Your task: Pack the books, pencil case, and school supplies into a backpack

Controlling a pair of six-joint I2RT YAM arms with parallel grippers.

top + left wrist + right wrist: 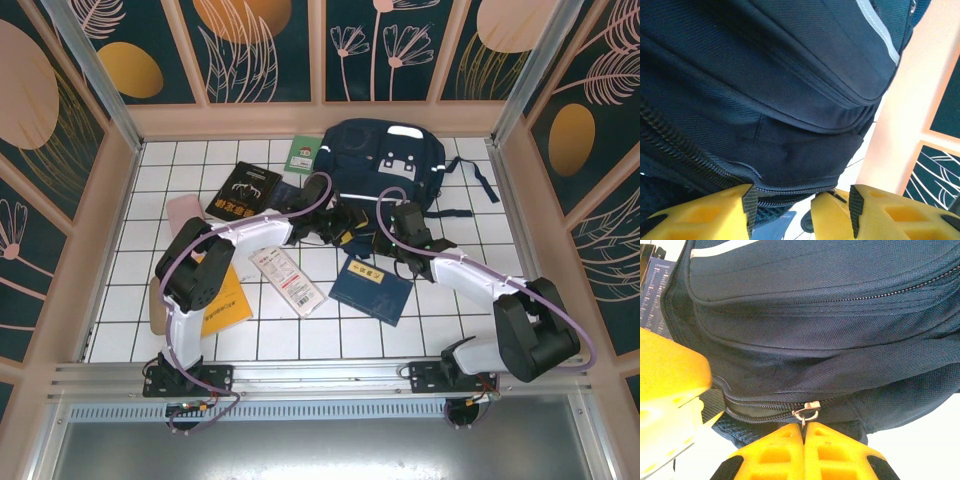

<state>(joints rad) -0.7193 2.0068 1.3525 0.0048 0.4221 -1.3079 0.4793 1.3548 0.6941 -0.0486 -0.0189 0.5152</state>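
Pale-pink soft oblong pouch (184, 211), yellow-orange thin book (228, 305), black book with gold cover art (243, 192), long white red-printed packet (287, 278) and navy-blue thin book (372, 286) lie unpacked on the white tiled desk (150, 160). They seem to be waiting on the large navy-blue fabric backpack (385, 160) at the far middle. The left tool (801, 200) gapes empty at its zip seam. The right tool (804, 427) pinches the metal zip pull (807, 414), probably to widen the mouth.

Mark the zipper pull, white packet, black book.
silver metal zipper pull (809, 411), right wrist view, its loop.
long white packet with red print (287, 279), top view, middle.
thin black gold-printed book (243, 192), top view, cover centre.
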